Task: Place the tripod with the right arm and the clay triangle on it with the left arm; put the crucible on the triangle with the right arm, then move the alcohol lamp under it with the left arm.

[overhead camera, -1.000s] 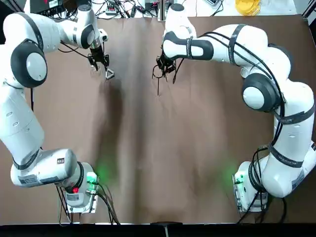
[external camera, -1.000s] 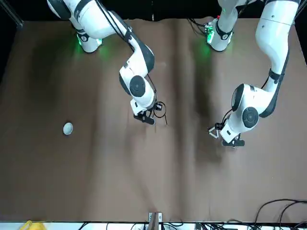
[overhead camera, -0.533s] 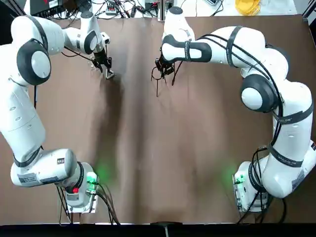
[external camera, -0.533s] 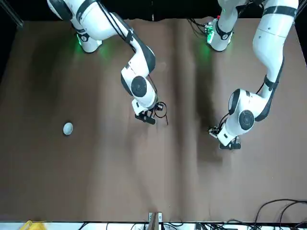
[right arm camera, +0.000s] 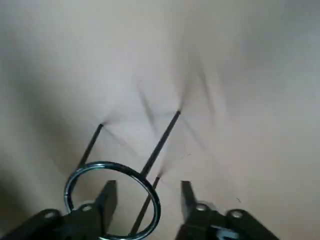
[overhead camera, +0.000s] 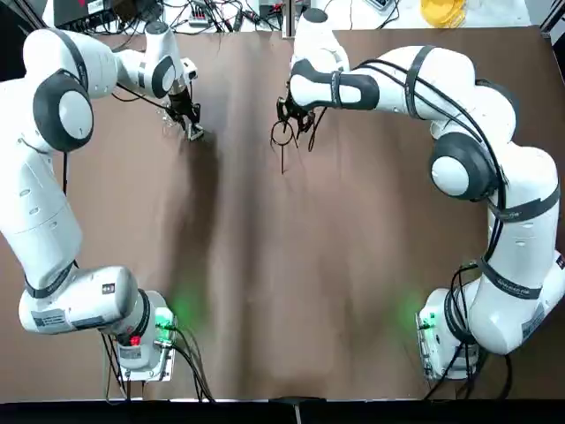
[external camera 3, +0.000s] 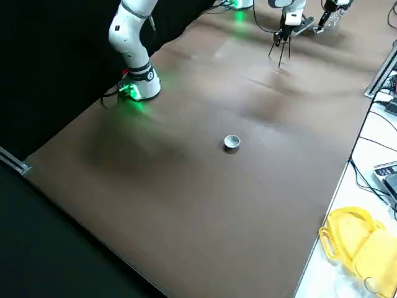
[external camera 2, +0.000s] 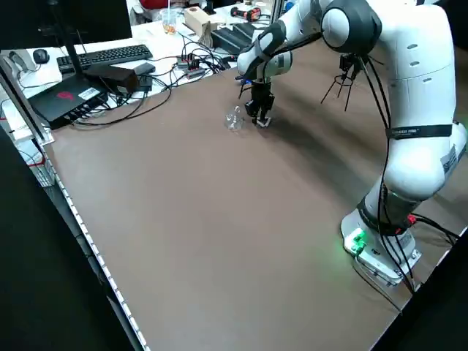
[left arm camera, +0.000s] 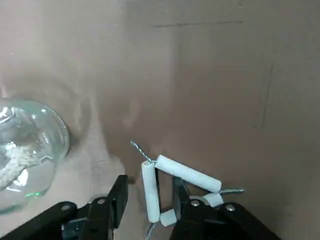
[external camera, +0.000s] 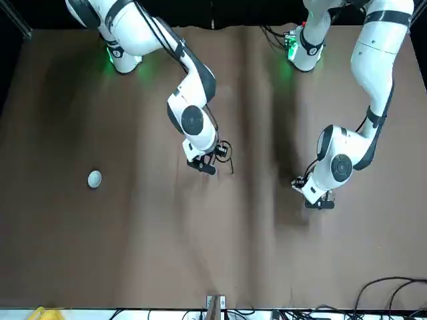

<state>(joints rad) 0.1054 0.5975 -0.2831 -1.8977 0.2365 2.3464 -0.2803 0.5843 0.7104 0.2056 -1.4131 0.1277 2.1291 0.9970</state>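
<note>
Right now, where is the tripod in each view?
Top: tripod upper middle, under the right gripper.
Front: tripod near centre, slightly left.
Left side: tripod upper right.
Right side: tripod at top, right of centre.
Left wrist: not in it.
Right wrist: its ring bottom left, legs toward centre.
Shared landmark: the right gripper holding it.
</note>
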